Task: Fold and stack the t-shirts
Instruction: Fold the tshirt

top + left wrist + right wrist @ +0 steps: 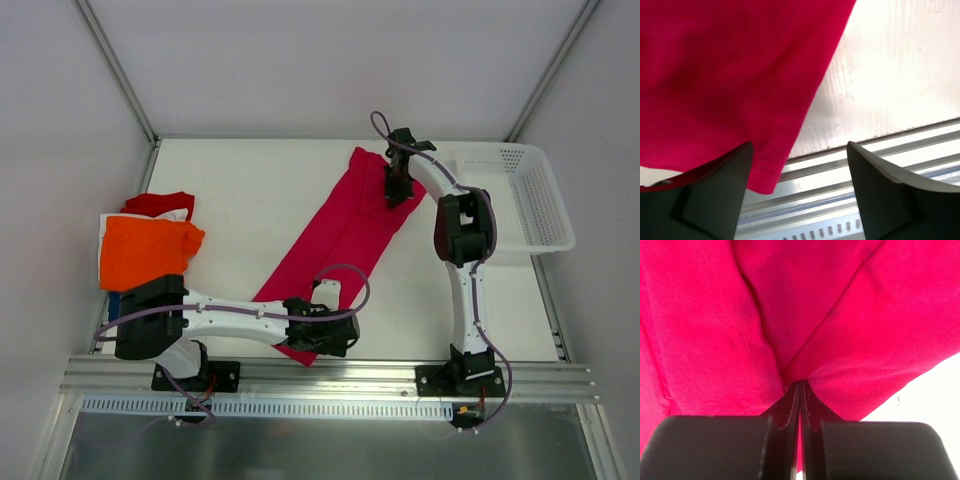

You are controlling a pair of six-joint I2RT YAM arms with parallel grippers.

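While my right gripper (801, 385) pinches the pink t-shirt (345, 225), my left gripper (799, 150) hangs wide apart at its near corner. To start the fold, I think left must grab there.

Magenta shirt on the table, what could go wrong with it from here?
The left gripper is open with only a hem corner of the magenta shirt by one finger; closing might miss or slip.
The right gripper is shut on bunched cloth, so lifting could skew the fold.
The near end lies by the rail and could snag.
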